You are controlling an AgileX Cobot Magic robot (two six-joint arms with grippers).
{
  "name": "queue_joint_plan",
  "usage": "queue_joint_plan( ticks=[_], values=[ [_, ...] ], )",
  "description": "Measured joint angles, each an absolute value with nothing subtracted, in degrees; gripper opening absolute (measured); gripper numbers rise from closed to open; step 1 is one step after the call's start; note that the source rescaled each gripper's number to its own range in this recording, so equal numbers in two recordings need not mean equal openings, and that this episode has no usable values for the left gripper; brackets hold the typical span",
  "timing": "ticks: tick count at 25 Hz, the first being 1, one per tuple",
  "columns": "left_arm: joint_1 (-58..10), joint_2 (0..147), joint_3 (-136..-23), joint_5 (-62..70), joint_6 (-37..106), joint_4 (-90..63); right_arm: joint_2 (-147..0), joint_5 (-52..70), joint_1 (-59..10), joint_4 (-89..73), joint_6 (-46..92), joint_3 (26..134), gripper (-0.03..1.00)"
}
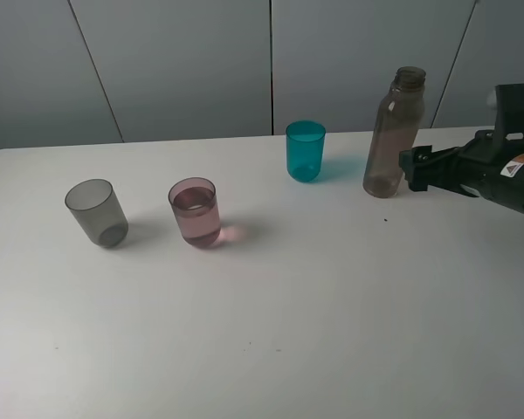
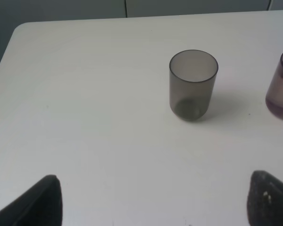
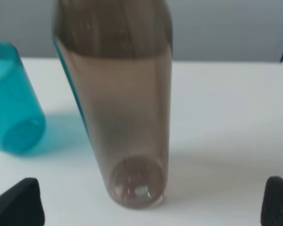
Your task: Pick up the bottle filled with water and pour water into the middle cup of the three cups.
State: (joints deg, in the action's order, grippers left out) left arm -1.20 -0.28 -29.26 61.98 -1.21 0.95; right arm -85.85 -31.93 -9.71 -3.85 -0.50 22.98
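Beside the teal cup [image 1: 306, 150] – bottle [image 1: 393, 133] upright, right tool [image 1: 408, 166] spread apart, unclamped.

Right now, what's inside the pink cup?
The pink cup holds clear liquid most of the way up, its surface visible through the translucent wall. Nothing else shows inside.

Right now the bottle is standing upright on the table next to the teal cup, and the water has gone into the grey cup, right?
Not quite. The bottle does stand upright beside the teal cup, but the water is in the pink middle cup; the grey cup looks empty. The exterior high view shows it.
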Motion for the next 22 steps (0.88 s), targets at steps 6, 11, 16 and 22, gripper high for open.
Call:
queue_joint_plan(
  ticks=[6,11,16,22],
  values=[
    [-1.2,-0.3,-29.3,62.0,-1.2,0.9,-60.8,-9.2,-9.7,-4.0,0.9,27.6,0.99],
    [-1.2,-0.3,-29.3,62.0,-1.2,0.9,-44.7,17.3,-9.7,-3.4,1.1,38.0,1.00],
    [-1.2,-0.3,-29.3,62.0,-1.2,0.9,-34.2,38.8,-9.7,-2.1,2.0,43.3,1.00],
    [-1.2,-0.3,-29.3,62.0,-1.2,0.9,-24.7,60.7,-9.7,-2.6,3.0,43.5,1.00]
  ],
)
